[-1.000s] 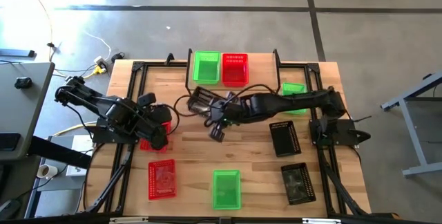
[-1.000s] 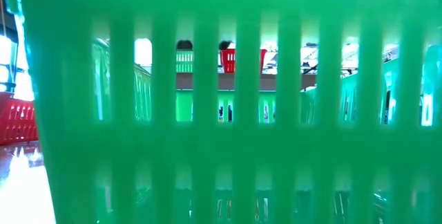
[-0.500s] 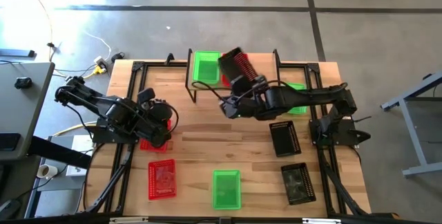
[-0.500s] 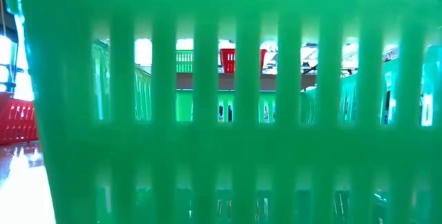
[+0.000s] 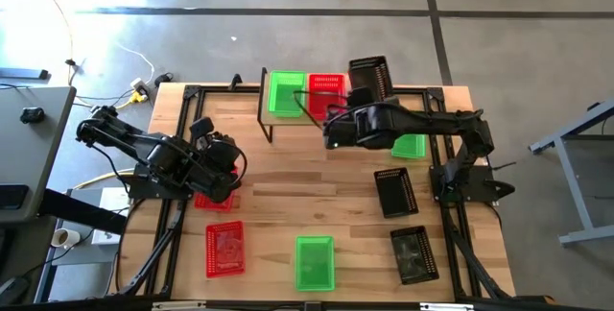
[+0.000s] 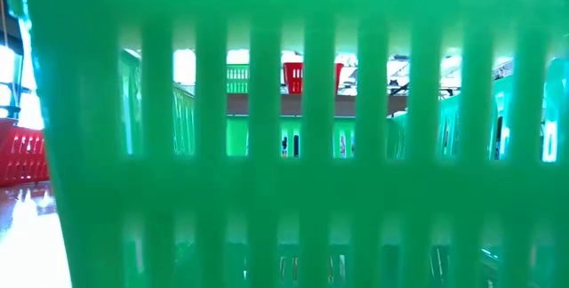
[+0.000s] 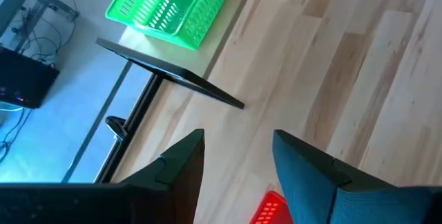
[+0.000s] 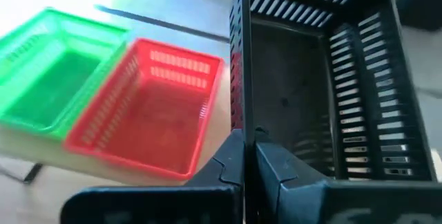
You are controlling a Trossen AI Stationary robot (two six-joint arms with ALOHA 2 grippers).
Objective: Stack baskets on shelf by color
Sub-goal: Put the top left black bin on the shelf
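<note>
Right tool (image 8: pixel 243 156) grips a black basket (image 5: pixel 369 78) at upper centre, beside the shelf's (image 5: pixel 297 117) red basket (image 5: pixel 326 93); next, lower it there. Left tool (image 7: pixel 238 162) open.

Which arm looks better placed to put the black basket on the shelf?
The right one, I'd say. The right gripper is shut on the black basket, beside the red basket on the shelf. The left gripper is open, near the table's left side.
</note>
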